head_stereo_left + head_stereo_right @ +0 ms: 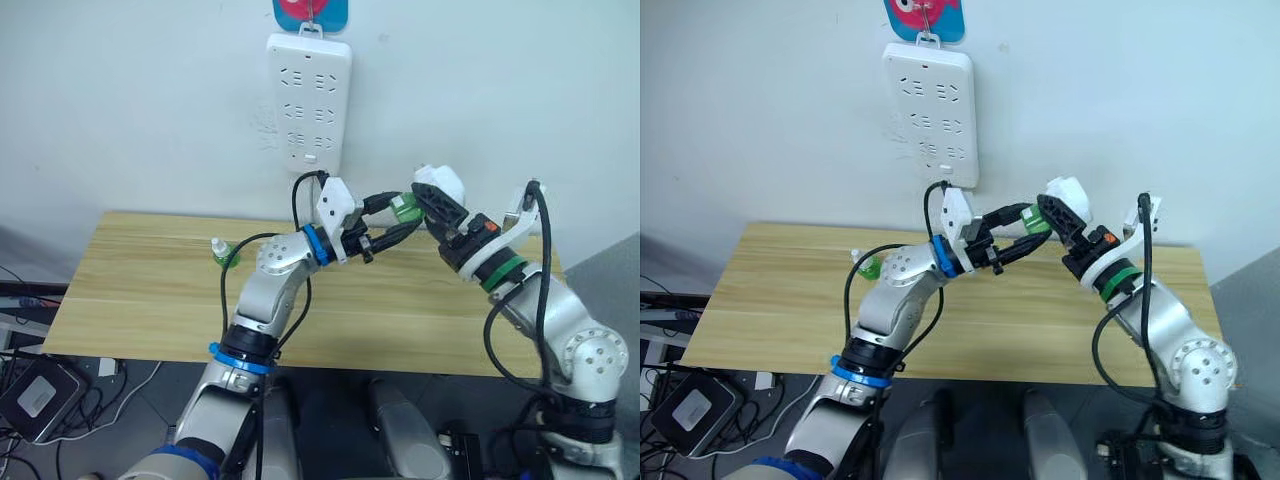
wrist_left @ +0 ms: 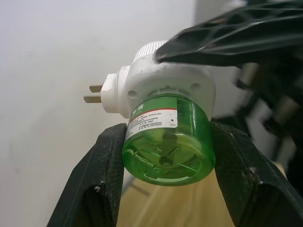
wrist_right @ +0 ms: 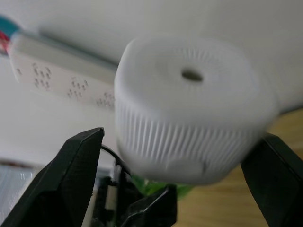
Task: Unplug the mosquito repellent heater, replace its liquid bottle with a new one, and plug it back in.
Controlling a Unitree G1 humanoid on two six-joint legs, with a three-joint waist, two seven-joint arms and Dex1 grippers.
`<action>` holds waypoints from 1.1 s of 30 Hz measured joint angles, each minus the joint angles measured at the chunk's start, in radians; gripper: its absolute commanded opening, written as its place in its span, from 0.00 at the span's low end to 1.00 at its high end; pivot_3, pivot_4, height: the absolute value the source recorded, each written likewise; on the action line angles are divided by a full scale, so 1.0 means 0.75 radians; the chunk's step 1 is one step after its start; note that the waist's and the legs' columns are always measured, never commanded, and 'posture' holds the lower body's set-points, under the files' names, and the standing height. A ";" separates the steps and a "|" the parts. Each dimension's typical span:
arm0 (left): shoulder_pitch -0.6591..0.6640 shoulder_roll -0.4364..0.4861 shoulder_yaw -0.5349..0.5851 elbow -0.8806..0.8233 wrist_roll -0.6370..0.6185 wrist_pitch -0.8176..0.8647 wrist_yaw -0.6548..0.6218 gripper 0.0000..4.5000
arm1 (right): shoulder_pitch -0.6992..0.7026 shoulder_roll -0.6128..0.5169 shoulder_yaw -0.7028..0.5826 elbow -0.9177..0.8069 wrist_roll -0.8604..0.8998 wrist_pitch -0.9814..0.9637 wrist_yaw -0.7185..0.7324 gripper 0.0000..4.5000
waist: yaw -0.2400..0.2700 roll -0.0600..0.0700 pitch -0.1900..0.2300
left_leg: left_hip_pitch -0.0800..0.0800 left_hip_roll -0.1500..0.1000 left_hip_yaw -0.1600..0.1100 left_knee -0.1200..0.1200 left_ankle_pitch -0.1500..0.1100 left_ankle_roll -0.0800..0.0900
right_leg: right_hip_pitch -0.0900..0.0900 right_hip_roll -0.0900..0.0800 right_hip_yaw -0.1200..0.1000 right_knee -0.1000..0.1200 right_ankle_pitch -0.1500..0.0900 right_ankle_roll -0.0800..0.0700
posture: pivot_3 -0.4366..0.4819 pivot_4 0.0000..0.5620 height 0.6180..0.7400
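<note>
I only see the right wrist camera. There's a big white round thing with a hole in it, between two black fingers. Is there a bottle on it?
Observer: Yes. A green bottle sits in the bottom of that heater, and the left gripper is shut on the bottle.
Operator: Is the heater plugged in?
Observer: No. Its two prongs stick out bare, away from the power strip on the wall.
Operator: Where's the new bottle?
Observer: A second green bottle with a white tip stands on the table, on the robot's left side.
</note>
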 measured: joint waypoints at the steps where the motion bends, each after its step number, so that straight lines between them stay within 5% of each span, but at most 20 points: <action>1: 0.003 0.022 -0.001 0.002 0.000 -0.012 -0.027 0.52 | -0.021 -0.030 -0.005 0.051 0.030 0.048 0.036 1.00 | 0.001 0.000 0.000 | 0.000 0.000 0.000 0.000 0.000 0.000 | 0.000 0.000 0.000 0.000 0.000 0.000 | 0.34 0.53 1.00; 7: 0.049 0.153 -0.015 0.002 0.002 -0.163 -0.233 0.52 | -0.260 -0.278 0.046 0.569 0.087 0.647 0.508 1.00 | 0.012 0.000 0.000 | 0.001 0.000 0.002 0.000 0.000 0.000 | 0.000 0.000 0.001 0.000 0.000 0.000 | 0.39 0.52 1.00; 13: 0.056 0.146 -0.031 -0.002 0.018 -0.221 -0.243 0.52 | -0.403 -0.459 0.218 0.824 0.087 0.936 0.773 1.00 | 0.040 0.000 0.000 | 0.000 0.000 0.000 0.001 0.000 0.000 | 0.000 0.000 0.000 -0.001 0.000 0.000 | 0.42 0.51 1.00; 33: 0.120 0.143 -0.062 -0.078 0.025 -0.184 -0.198 0.52 | -0.497 -0.458 0.347 0.914 0.087 0.917 0.784 0.96 | 0.051 0.000 0.000 | -0.001 0.000 0.000 0.002 0.000 0.000 | 0.000 -0.001 -0.001 0.000 0.000 0.000 | 0.44 0.48 1.00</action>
